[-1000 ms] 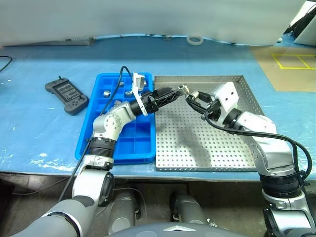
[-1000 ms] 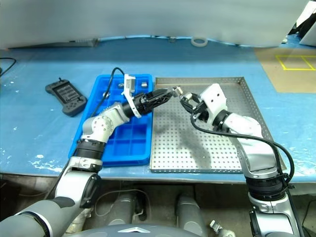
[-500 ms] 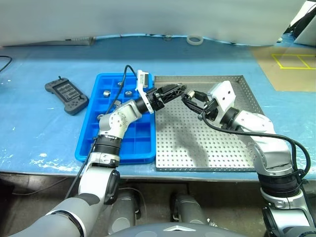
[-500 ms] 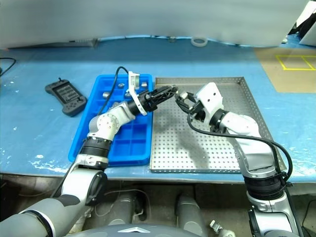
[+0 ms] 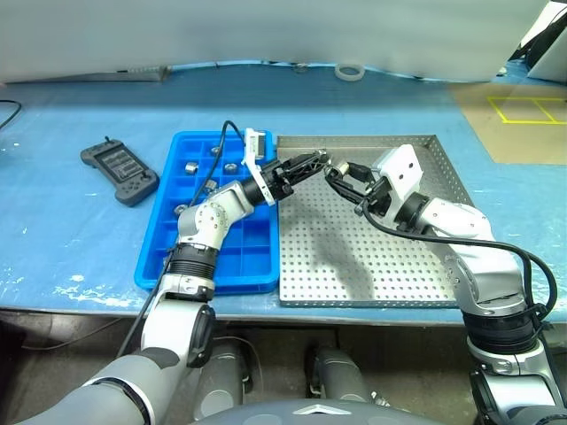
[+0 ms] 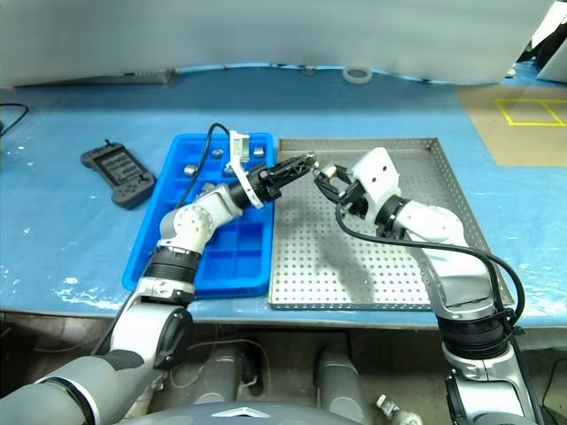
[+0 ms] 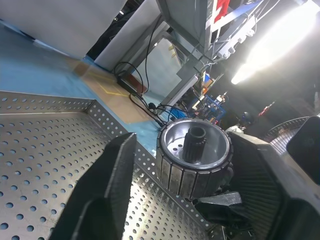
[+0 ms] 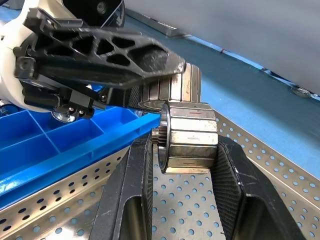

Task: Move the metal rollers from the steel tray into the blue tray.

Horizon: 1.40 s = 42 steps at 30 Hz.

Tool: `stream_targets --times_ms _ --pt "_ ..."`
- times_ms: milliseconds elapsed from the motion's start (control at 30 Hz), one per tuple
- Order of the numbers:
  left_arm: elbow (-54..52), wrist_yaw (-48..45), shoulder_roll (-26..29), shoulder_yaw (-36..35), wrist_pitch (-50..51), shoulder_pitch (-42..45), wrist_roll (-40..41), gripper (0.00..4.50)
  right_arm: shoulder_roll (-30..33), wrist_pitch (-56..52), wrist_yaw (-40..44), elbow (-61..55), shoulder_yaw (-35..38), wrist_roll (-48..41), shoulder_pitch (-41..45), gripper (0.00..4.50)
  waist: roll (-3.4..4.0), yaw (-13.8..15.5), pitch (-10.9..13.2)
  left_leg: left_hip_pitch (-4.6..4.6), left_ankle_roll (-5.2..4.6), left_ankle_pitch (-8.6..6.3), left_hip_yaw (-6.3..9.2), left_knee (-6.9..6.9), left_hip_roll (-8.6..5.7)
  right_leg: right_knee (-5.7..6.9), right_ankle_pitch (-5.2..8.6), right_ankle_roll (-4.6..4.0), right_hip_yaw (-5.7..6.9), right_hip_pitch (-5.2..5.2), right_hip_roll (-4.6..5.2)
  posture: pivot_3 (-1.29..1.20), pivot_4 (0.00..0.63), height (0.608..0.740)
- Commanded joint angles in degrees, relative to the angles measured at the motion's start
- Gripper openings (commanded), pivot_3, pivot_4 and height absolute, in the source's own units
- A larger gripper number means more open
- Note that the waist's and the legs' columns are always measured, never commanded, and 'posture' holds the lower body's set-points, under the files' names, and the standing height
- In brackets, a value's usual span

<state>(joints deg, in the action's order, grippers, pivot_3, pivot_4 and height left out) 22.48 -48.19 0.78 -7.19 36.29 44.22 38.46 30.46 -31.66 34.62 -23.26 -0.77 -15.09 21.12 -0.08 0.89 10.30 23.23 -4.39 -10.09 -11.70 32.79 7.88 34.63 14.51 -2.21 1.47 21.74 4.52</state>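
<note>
- Pale blue table sheet [image 5: 80,239] underneath, steel tray [image 5: 425,283] beside blue tray [image 5: 173,266].
- Mid-air handover over the steel tray's left edge: right gripper [image 5: 335,173] clamped on a metal roller [image 8: 189,137], left gripper [image 5: 317,160] closing around a second one touching it.
- Next: firm left grip, then left takes its roller away while right keeps its own.
- Since a second ago, left fingers [image 7: 107,185] narrowed from wide apart.
</note>
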Motion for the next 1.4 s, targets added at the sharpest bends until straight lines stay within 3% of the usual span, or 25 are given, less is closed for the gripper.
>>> stream_targets --times_ms 33,133,467,633,800,1033,1167,1400 --pt "-1.69 -0.58 -0.23 -0.06 -0.50 0.12 0.75 2.32 -0.22 1.22 -0.35 -2.12 0.37 -0.31 0.72 1.22 0.00 0.00 0.00 0.00 0.00 0.00 0.00 0.00 0.00 0.00 0.00 0.00 0.00 0.00 0.00 -0.20 0.150 0.740" --pt "-1.00 0.24 -0.15 0.08 -1.14 0.58 -0.13 1.66 -0.37 1.26 -0.38 -2.06 0.31 -0.17 0.78 1.22 0.00 0.00 0.00 0.00 0.00 0.00 0.00 0.00 0.00 0.00 0.00 0.00 0.00 0.00 0.00 -0.20 0.150 0.740" --pt "1.41 2.35 1.37 -2.49 -3.92 2.71 -0.73 1.66 -0.51 0.94 -0.62 -2.04 0.18 -0.12 1.17 1.22 0.00 0.02 0.00 0.00 0.00 0.00 0.00 0.00 0.00 0.00 0.00 0.00 0.00 0.00 0.00 -0.20 0.150 0.740" --pt "1.59 1.99 6.64 -4.74 -4.71 3.57 -0.54 1.66 -0.19 0.81 -0.70 -1.99 0.16 -0.01 1.14 1.22 -0.01 -0.46 0.00 -0.02 0.02 0.01 0.00 -0.01 0.02 0.04 0.00 0.00 -0.01 0.05 -0.02 -0.20 0.150 0.740" --pt "-2.66 -2.73 16.76 -6.51 -2.11 0.62 0.63 1.66 0.26 0.98 -0.35 -1.76 0.56 -0.20 0.93 1.22 0.00 -0.14 0.00 0.01 0.07 0.04 0.00 -0.07 0.05 0.06 0.00 0.00 -0.01 0.14 -0.06 -0.19 0.150 0.740" --pt "-27.10 -9.48 30.71 -6.55 6.30 -14.83 6.59 1.66 0.36 2.28 1.87 0.63 -0.96 -0.09 1.07 1.22 -0.04 0.17 0.01 0.10 0.13 -0.04 -0.01 -0.09 0.02 0.05 0.00 0.00 0.01 0.19 -0.02 -0.12 0.150 0.740" --pt "-33.84 -12.89 38.19 -6.11 6.79 -24.81 5.67 1.66 0.73 5.65 4.15 6.62 -2.45 1.58 2.51 1.22 -0.03 0.68 0.02 0.02 0.36 -0.01 -0.01 -0.19 0.02 0.06 0.00 0.00 0.02 0.19 -0.03 -0.03 0.150 0.740" --pt "-37.79 -11.25 40.23 -5.91 2.38 -34.91 2.08 1.66 -0.66 11.48 7.10 16.36 -5.36 4.13 6.60 1.22 -0.07 2.49 0.03 -0.29 0.86 0.31 0.00 -0.55 0.02 0.11 0.00 -0.01 0.01 0.14 -0.05 0.06 0.150 0.740"
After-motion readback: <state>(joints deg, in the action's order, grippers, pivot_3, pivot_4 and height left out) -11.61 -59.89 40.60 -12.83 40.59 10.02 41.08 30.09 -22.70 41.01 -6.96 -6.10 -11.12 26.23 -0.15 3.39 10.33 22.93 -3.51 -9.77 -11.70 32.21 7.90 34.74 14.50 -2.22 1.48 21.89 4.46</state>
